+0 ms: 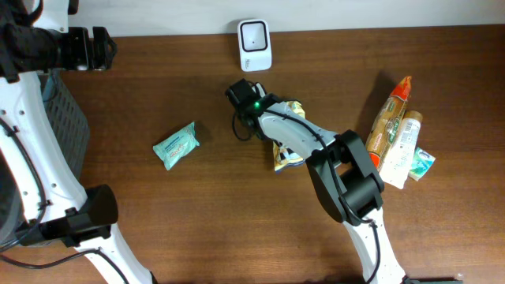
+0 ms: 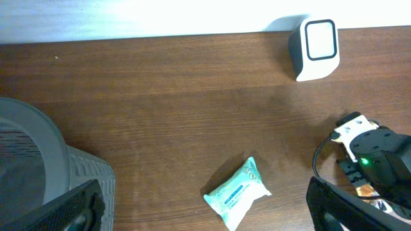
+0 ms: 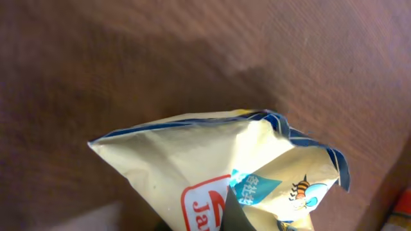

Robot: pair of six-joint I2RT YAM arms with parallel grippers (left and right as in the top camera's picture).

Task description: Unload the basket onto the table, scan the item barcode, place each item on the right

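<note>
Left gripper (image 2: 204,187): jaws spread wide. Teal wipes packet (image 2: 237,192) on wooden table (image 2: 160,96), just ahead, between the fingers. Grey basket (image 2: 38,160) outside left finger. White barcode scanner (image 2: 314,48) far ahead, right. Right arm (image 2: 379,157), green LED lit, above right finger.

Going off the cream crinkly foil snack bag (image 1: 286,155) mid brown wooden table (image 1: 158,71): the white boxy plastic scanner (image 1: 254,45) is at 12 by the back edge, the teal soft plastic wipes packet (image 1: 177,145) is at 9, and the grey mesh plastic basket (image 1: 69,126) is further out at 9. At 3, the long orange plastic pouch (image 1: 392,114) touches the white plastic tube (image 1: 404,146).
</note>
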